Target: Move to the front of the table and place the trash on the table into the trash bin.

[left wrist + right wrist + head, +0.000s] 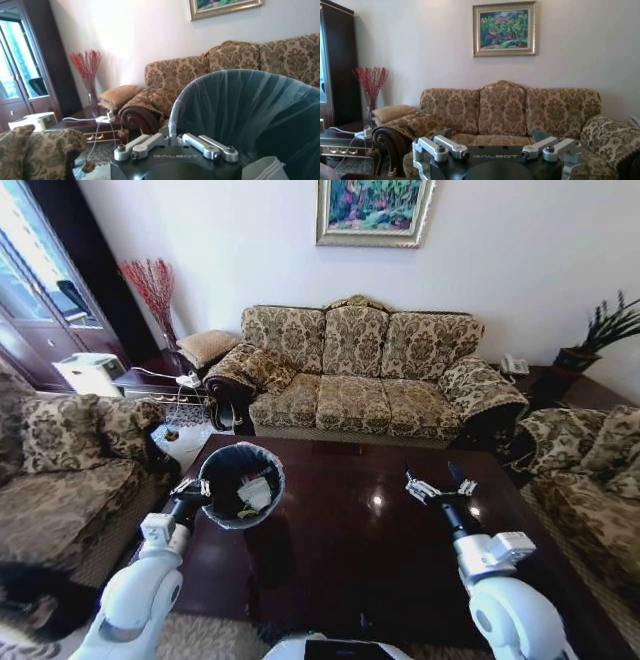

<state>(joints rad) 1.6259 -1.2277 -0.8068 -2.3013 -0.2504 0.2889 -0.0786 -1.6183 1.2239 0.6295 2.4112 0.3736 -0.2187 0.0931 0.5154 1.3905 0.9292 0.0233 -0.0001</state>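
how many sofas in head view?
3: the long sofa against the far wall beyond the table, a sofa at the robot's left, another at its right. Both side ones are cut off.

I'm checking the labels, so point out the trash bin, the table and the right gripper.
trash bin (212,470): head view, on its bag-lined rim.
table (350,550): head view, bare glossy top.
right gripper (437,478): head view, between its open fingertips.
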